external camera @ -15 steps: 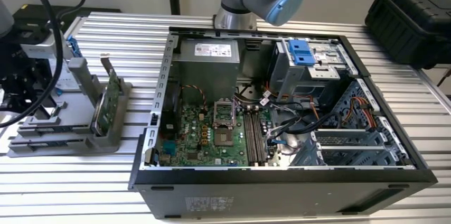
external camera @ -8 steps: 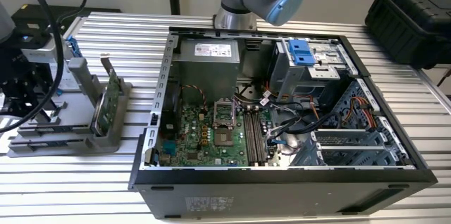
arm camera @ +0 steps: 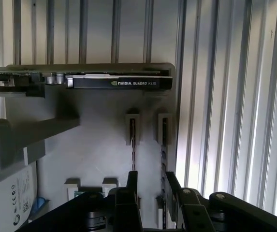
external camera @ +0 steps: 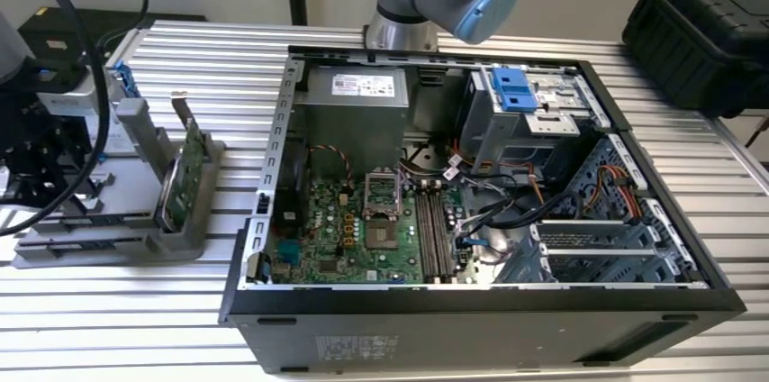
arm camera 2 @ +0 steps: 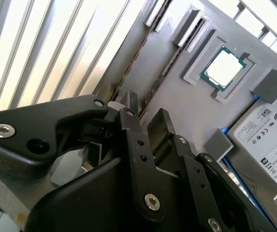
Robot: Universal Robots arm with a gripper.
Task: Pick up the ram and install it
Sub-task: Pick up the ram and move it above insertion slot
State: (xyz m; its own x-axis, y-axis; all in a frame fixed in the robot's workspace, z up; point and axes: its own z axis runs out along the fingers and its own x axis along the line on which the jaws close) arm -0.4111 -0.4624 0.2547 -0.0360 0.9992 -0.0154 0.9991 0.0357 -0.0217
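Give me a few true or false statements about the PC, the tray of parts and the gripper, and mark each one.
1. The case lies open with its motherboard showing. True.
2. The gripper has the ram clamped. False: it is open over the tray, and the ram stands in a tray slot.
3. A processor sits in the tray. True.
4. The graphics card is fitted in the case. False: it stands on edge in the tray, to the exterior view's left of the case.
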